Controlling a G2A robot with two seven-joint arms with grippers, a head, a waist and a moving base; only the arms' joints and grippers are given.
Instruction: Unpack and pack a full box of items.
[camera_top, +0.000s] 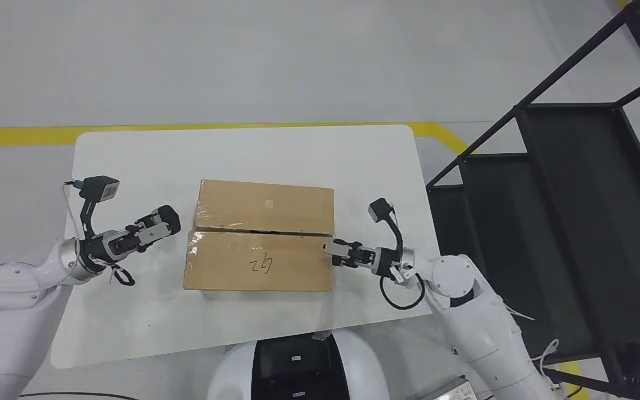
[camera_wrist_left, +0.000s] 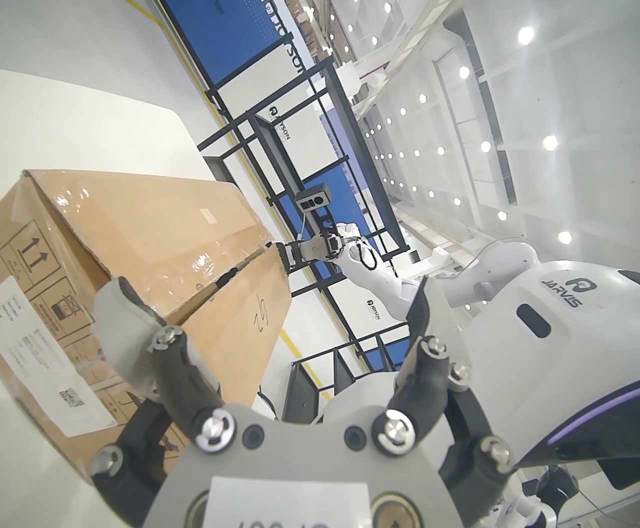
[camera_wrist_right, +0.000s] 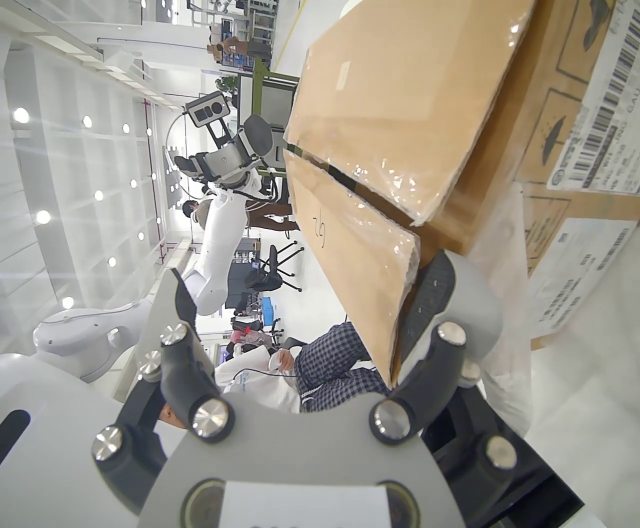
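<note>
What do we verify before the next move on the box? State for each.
1. Box sits well inside the table edges: ok.
2. Seam between the flaps gapes: ok.
3. Right jaws open, one finger under the near flap at its corner: ok.
4. Left jaws open at the box's opposite end: ok. Contact with the box: cannot tell.
5. Contents: cannot tell, the flaps cover them.
</note>
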